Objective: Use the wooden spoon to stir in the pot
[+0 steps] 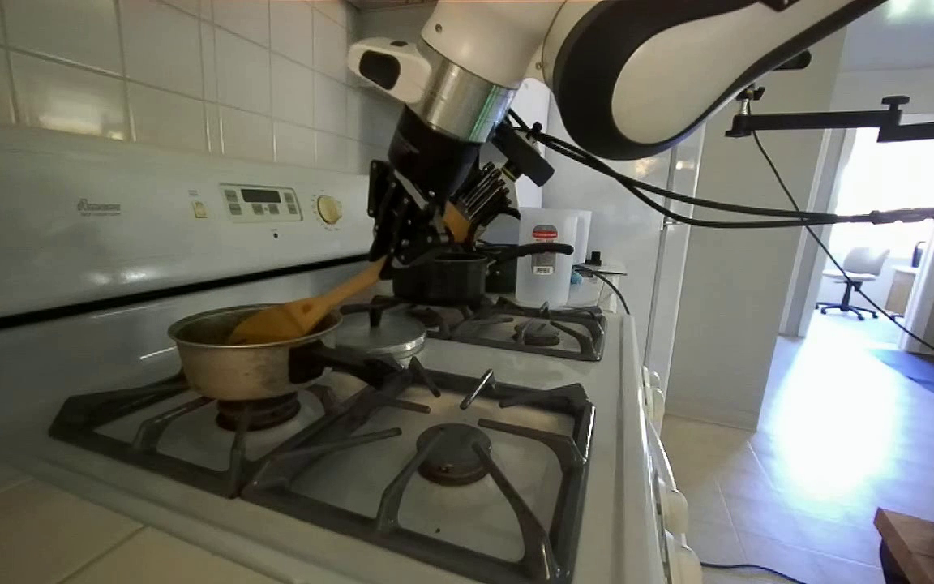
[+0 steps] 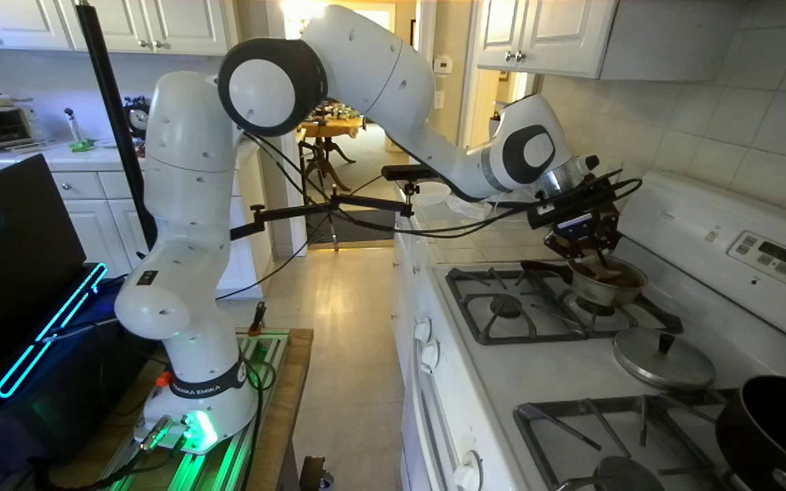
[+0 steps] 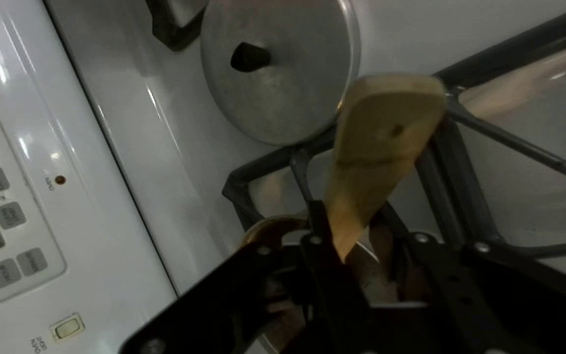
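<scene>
The wooden spoon (image 1: 337,294) is tilted, with its wide end inside the pot (image 1: 232,369). The brass-coloured pot sits on a back burner, its dark handle pointing toward the stove front. My gripper (image 1: 394,255) is above and beside the pot and is shut on the spoon's handle. In an exterior view, the gripper (image 2: 589,242) is over the pot (image 2: 604,293), and the spoon's lower part (image 2: 603,273) shows in it. In the wrist view, the flat handle end (image 3: 386,123) sticks out from between the dark fingers (image 3: 354,219). The fingers hide most of the pot (image 3: 266,228) there.
A metal lid with a dark knob (image 1: 386,334) lies on the stove beside the pot. A black pot (image 2: 775,429) stands on the far burner. The stove's back panel (image 1: 151,211) rises close behind the pot. Raised burner grates (image 1: 467,478) surround it. A clear pitcher (image 1: 544,268) stands beyond.
</scene>
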